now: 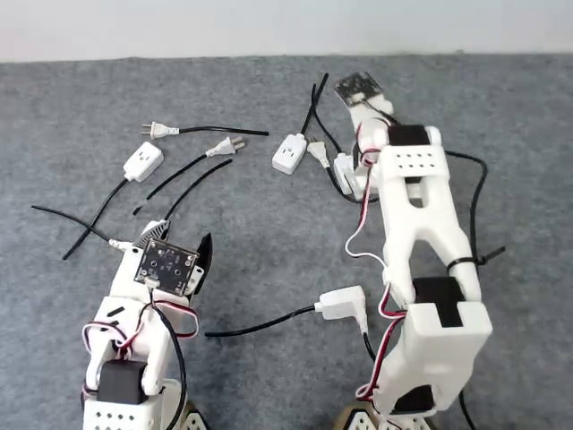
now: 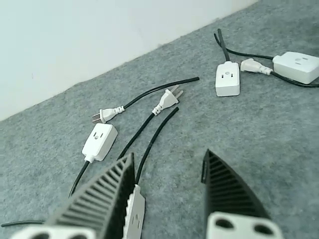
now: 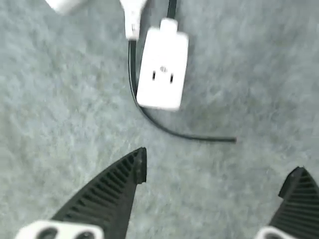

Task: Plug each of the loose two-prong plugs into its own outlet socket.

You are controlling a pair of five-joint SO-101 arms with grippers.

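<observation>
Left wrist view gives me the left gripper [image 2: 168, 154] with its fingers partly open, holding nothing. Just ahead of its tips lies a white outlet socket [image 2: 99, 141], and beyond that socket rest a first plug [image 2: 107, 114] and a second plug [image 2: 167, 99], both loose. My right gripper [image 3: 219, 162] is spread and likewise empty; another outlet socket [image 3: 162, 74] lies just past its fingertips, with a black cord [image 3: 189, 135] curving between them.
</observation>
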